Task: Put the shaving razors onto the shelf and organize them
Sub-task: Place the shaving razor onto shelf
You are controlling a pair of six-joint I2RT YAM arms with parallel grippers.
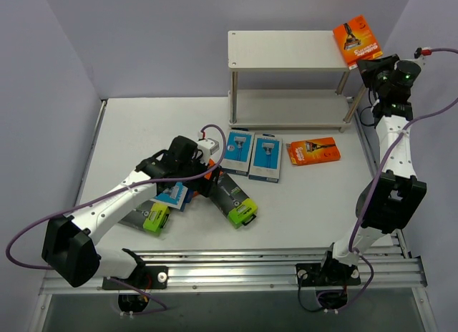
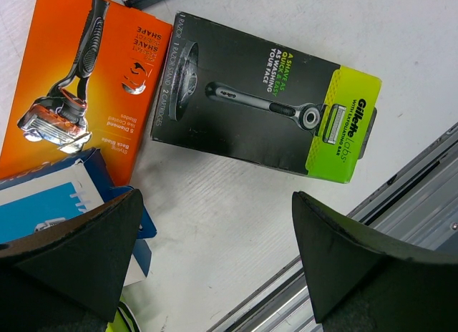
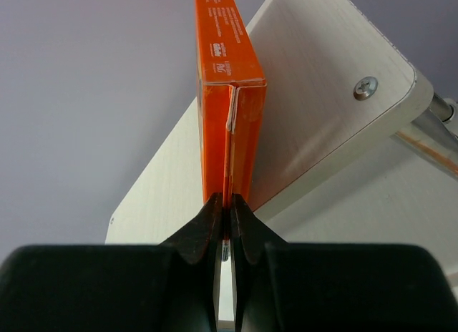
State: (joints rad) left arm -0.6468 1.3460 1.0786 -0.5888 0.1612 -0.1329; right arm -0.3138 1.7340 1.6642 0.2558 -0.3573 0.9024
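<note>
Pale lilac walls close in a white table (image 1: 308, 203), and the shelf (image 1: 286, 49) stands at its back, right of centre. At the right front corner of the shelf's top board, the right gripper (image 1: 370, 62) holds an orange pack (image 1: 356, 40). In the right wrist view its fingers (image 3: 207, 225) are pressed together on the thin end flap of that pack. The pack is held tilted, its broad face up, and runs away from the camera over the board. Whether its far end touches the board cannot be told from this angle.

The left gripper (image 2: 215, 264) hovers low over a cluster of packs at the table's left-centre, its fingers spread wide and gripping nothing. Below it lie a black pack (image 2: 257, 110) with a lime-green end and a second orange pack (image 2: 79, 81) just beside it. A light blue pack (image 2: 50, 203) overlaps the second orange pack's corner. Another black pack (image 1: 150, 216) lies beside the left forearm.

In front of the shelf a second blue pack (image 1: 238, 147) and a third blue pack (image 1: 265, 159) lie flat, side by side. A third orange pack (image 1: 313, 150) lies flat to their right, apart from them.
</note>
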